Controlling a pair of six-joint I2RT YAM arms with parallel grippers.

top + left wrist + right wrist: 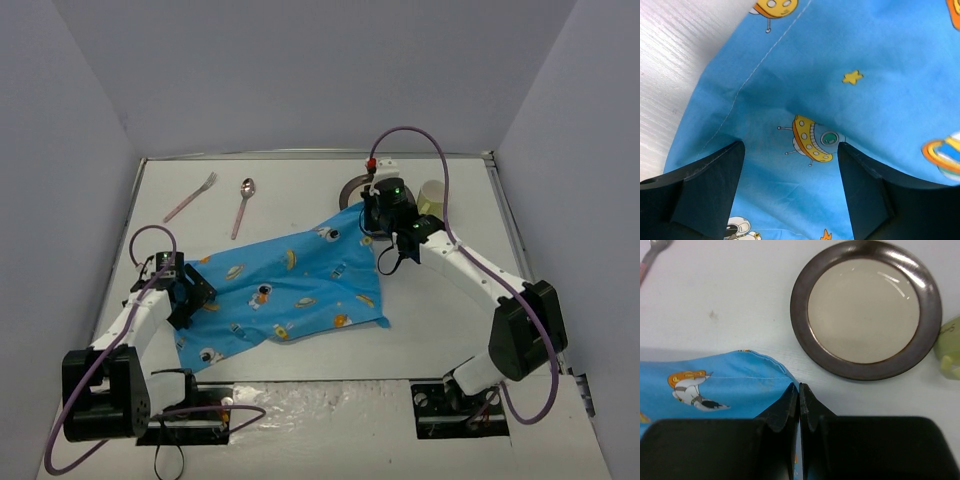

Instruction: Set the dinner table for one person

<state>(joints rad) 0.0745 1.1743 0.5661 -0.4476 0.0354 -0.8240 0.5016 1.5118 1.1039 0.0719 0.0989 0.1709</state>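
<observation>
A blue cloth (290, 285) lies diagonally on the desk (300, 190); the right tool (799, 390) pinches its corner near the plate (865, 305), and the left tool (790, 146) gapes above it.

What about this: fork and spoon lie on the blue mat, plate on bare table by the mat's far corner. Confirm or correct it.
One point is wrong. The fork and spoon lie on the bare dinner table beyond the blue mat, not on it; the top external view shows this. The plate part holds.
</observation>
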